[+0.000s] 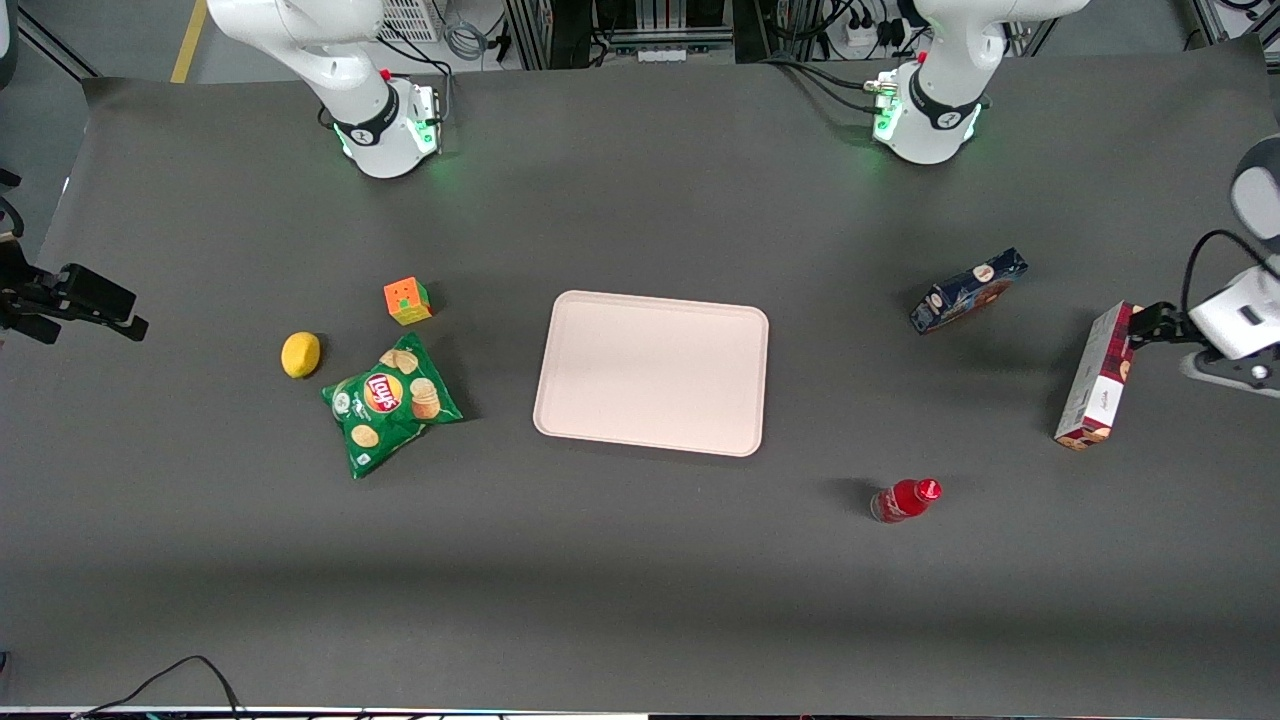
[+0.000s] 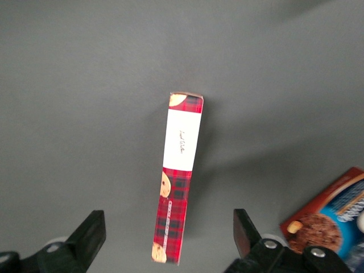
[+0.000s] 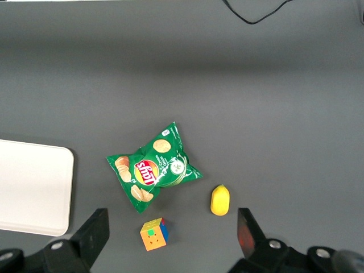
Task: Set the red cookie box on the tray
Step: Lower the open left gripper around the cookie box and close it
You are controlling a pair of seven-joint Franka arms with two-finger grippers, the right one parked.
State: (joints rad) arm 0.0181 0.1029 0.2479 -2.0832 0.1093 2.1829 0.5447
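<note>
The gripper (image 2: pixel 169 239) hangs above the red cookie box (image 2: pixel 178 178), fingers (image 2: pixel 88 238) spread wide and touching nothing. The box stands on its narrow edge at the table's working-arm end, well apart from the tray (image 1: pixel 652 372), roughly its three o'clock. An off-centre descent could tip it.

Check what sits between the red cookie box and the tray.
Front view: the dark blue box between the red cookie box and tray; the open end effector hangs above the red box.

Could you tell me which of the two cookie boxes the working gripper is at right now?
The red cookie box: the open gripper hangs above it; the dark blue box lies apart.
</note>
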